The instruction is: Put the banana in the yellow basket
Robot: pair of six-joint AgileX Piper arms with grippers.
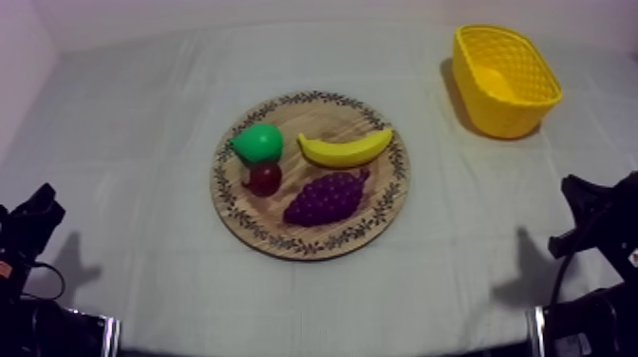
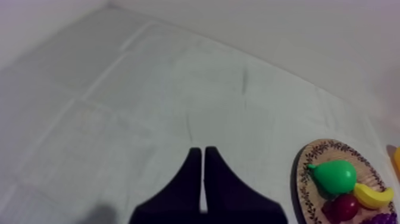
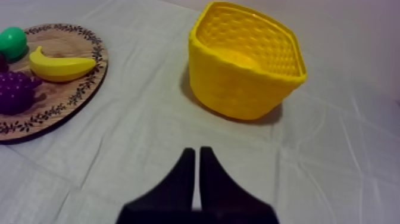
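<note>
At the near corners of the table (image 1: 133,285) both arms sit low. The left jaws and the right jaws are each pressed together into a narrow wedge, pinching nothing. Farther in, mid-table, lies the wooden board (image 1: 384,204). The banana (image 1: 345,148) rests on its far right part, just behind the grapes (image 1: 328,197) and beside the pear (image 1: 257,143). Its long axis runs side to side, and I judge the right arm nearer. It looks smooth, yellow and gently curved. Farthest right stands the yellow basket (image 1: 503,116), empty.
</note>
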